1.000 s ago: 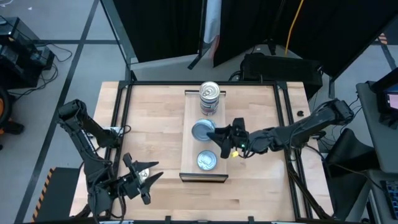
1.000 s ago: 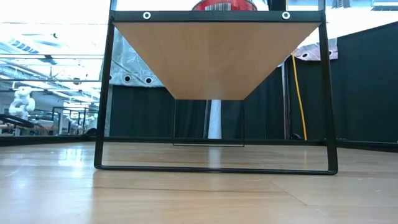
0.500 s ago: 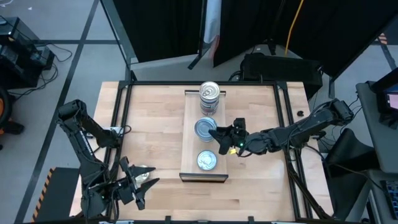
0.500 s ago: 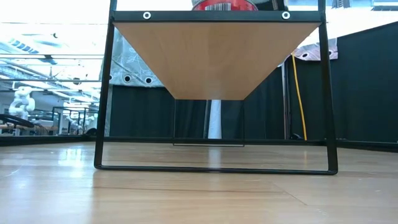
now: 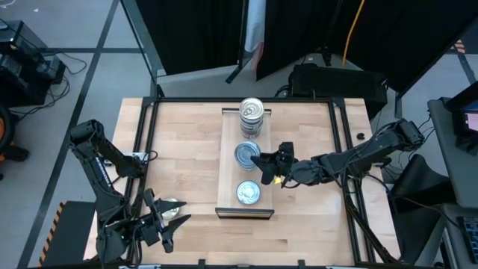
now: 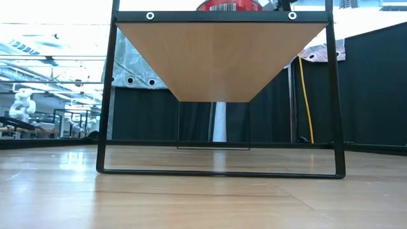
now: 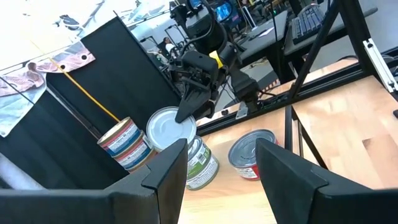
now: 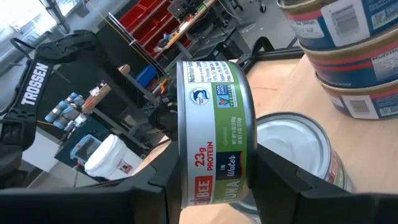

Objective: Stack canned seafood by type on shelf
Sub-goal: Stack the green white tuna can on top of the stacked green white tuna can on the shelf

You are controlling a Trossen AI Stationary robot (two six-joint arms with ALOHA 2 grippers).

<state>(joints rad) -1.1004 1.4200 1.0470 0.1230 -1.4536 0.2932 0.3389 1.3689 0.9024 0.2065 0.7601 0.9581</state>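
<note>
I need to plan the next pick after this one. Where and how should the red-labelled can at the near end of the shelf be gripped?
Grip the red-labelled can across its round side wall, coming straight down from above. It sits flat on the shelf, lid up, alone, with bare board around it, so fingers fit on either side. The right gripper, shut on the green-labelled can, is closest.

Three can positions (image 5: pixel 251 118) line the shelf (image 5: pixel 226 179); the middle apparently stacked.
</note>
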